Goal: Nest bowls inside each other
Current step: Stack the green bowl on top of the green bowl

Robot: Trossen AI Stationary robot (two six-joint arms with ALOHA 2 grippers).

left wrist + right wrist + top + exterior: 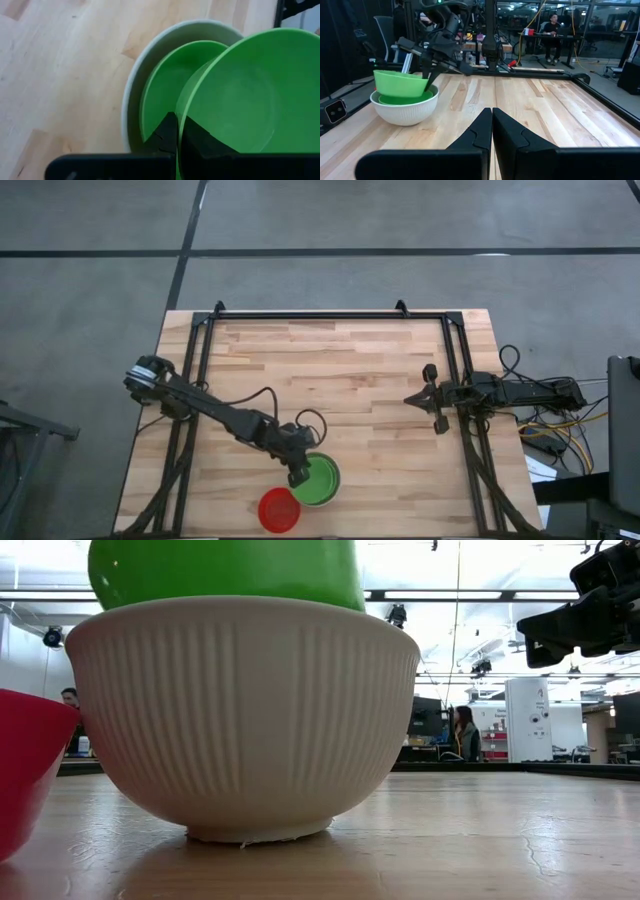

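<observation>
**Green bowl going into the white bowl**

I look at the wooden table [350, 370] first. The white bowl [406, 111] sits near the front edge, and one green bowl [162, 95] already lies inside it. My left gripper [177, 131] pinches the rim of a second green bowl [250, 95] and holds it tilted just over the stack. The red bowl [279, 509] waits just beside the white one. My right gripper [492, 116] rests pressed together, well apart.

I think the next move is to lower this bowl flat, then let go.
</observation>
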